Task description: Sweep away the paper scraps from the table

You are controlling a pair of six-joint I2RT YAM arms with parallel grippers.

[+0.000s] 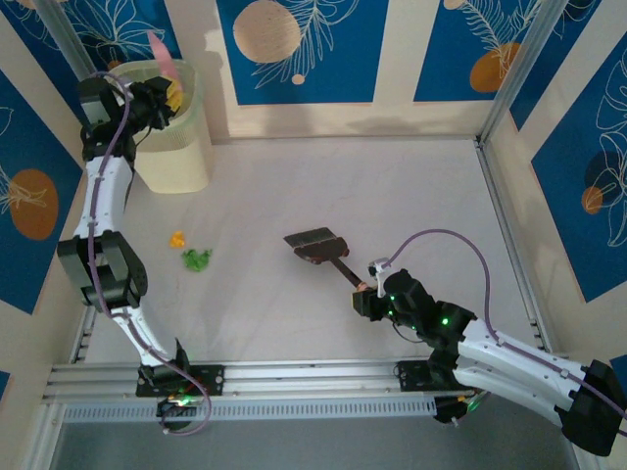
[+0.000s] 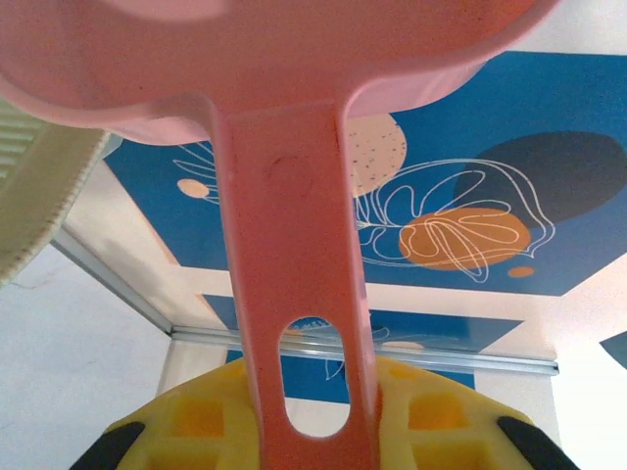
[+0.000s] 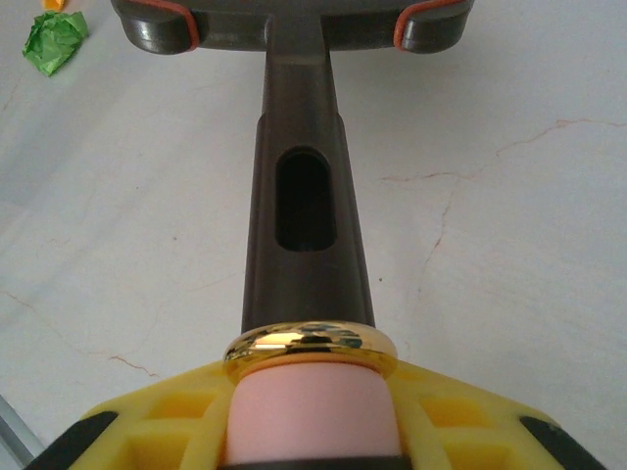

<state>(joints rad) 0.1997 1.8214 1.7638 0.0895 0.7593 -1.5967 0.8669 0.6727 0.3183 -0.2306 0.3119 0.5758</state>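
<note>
The left gripper (image 1: pixel 168 98) clenched the pink dustpan (image 2: pixel 294 294) over the pale bin (image 1: pixel 181 157) in the far left corner. The right gripper (image 1: pixel 364 292) grasped the brush (image 1: pixel 318 245), its head on the desk (image 1: pixel 411 196). An orange scrap (image 1: pixel 177 238) and a green scrap (image 1: pixel 196 259) lay together, left of the brush

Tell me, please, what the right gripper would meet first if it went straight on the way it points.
The right gripper, shut on the brush, has bare table ahead; the green scrap lies left of that line. Farther on, probably the bin; depth is unclear.
</note>
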